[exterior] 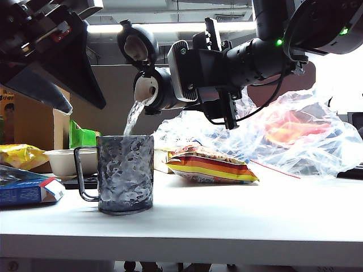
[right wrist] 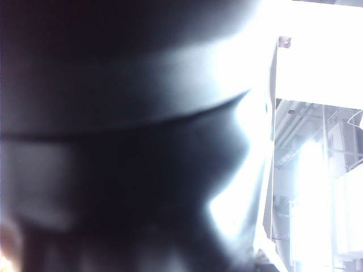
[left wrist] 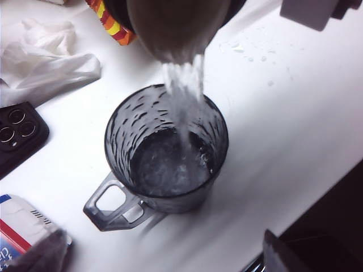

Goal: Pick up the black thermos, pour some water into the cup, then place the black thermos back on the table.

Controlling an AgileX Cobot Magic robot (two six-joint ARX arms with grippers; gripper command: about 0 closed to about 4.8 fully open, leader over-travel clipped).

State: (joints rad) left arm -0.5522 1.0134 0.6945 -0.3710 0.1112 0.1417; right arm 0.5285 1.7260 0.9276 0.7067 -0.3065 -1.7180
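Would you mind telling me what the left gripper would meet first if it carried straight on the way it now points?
Probably the cup: the left wrist view looks steeply down into it, under the water falling from the black thermos. The left gripper hangs open above; depth is uncertain.

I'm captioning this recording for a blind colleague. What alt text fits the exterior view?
The right gripper holds the black thermos tipped over, lid flipped open, pouring water into the cup on the table. The left gripper hangs above at the left, jaws open. Snack packets, a pale bowl and a plastic bag lie behind.
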